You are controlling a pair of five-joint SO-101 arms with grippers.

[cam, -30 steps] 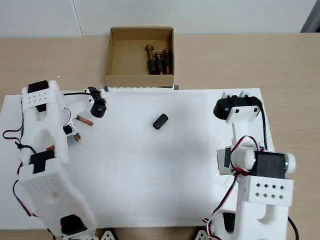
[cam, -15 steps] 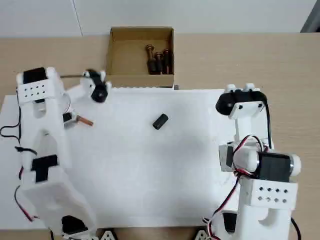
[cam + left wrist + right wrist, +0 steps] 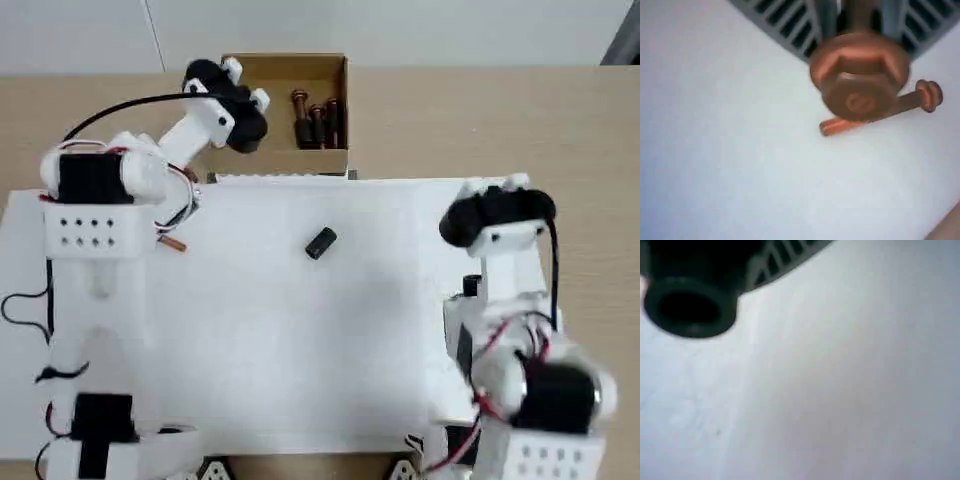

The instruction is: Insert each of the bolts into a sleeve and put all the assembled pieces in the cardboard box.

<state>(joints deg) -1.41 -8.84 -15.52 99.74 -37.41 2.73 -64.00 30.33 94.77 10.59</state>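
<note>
White board [image 3: 300, 350]: we logged left jaws pinching a copper bolt [image 3: 858, 82] beside the cardboard box [image 3: 290, 160], right jaws pinching a black sleeve [image 3: 689, 307], well apart across the board.

Copper bolt [image 3: 858, 80] gripped in left fingers [image 3: 782, 20], hex head outward; second bolt [image 3: 910, 101] lying flat beyond them. Black sleeve [image 3: 690, 307] in right fingers [image 3: 785, 255], bore open.

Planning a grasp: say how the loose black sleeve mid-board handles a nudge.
The sleeve is a short cylinder lying on its side, so it probably rolls. It looks small, so likely light. The white board looks smooth, so it may slide.
</note>
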